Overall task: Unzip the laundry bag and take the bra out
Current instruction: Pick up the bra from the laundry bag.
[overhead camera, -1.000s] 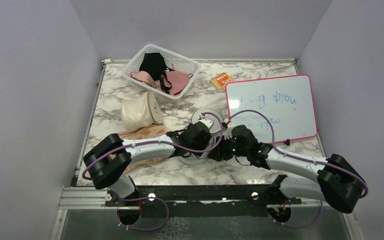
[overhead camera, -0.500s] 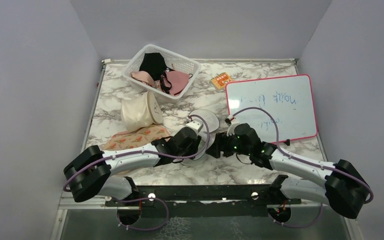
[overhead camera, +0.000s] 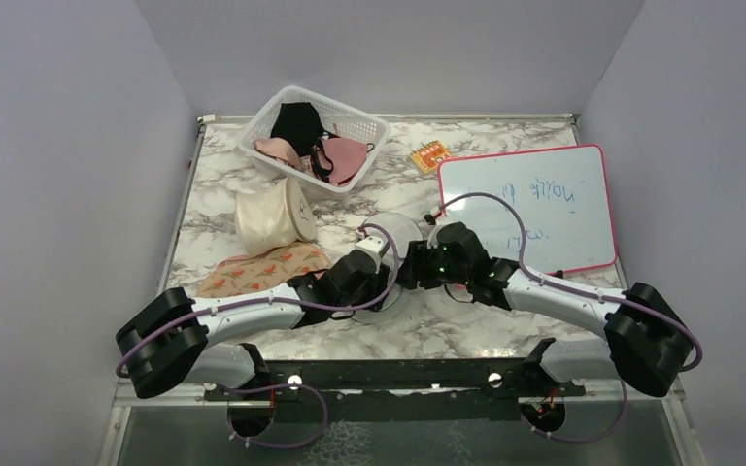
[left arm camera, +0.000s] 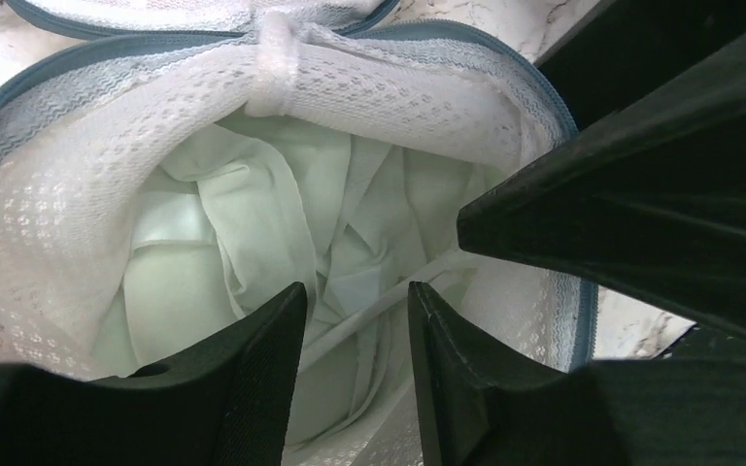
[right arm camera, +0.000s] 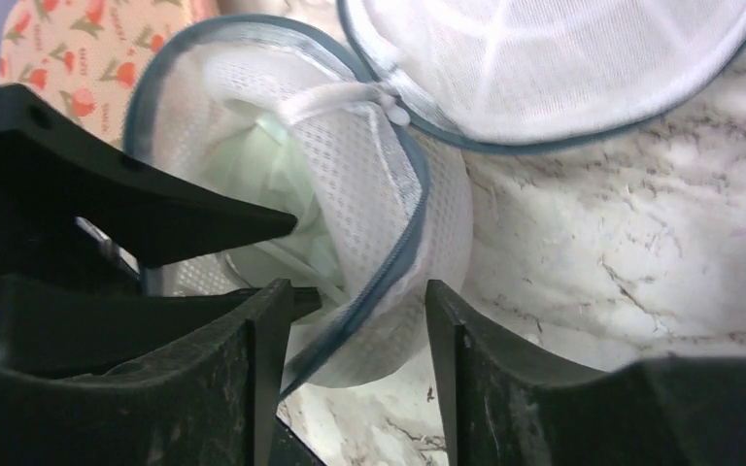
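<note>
1. Laundry bag: a round white mesh drum with grey-blue zip edging, unzipped and gaping, filling the left wrist view. Its lid lies flipped back at the upper right of the right wrist view.
2. Bra: pale mint, crumpled inside the bag.

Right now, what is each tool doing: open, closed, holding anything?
Left tool: in the laundry bag, jaws narrow over the bra; grip cannot be told.
Right tool: open, astride the laundry bag's wall.
</note>
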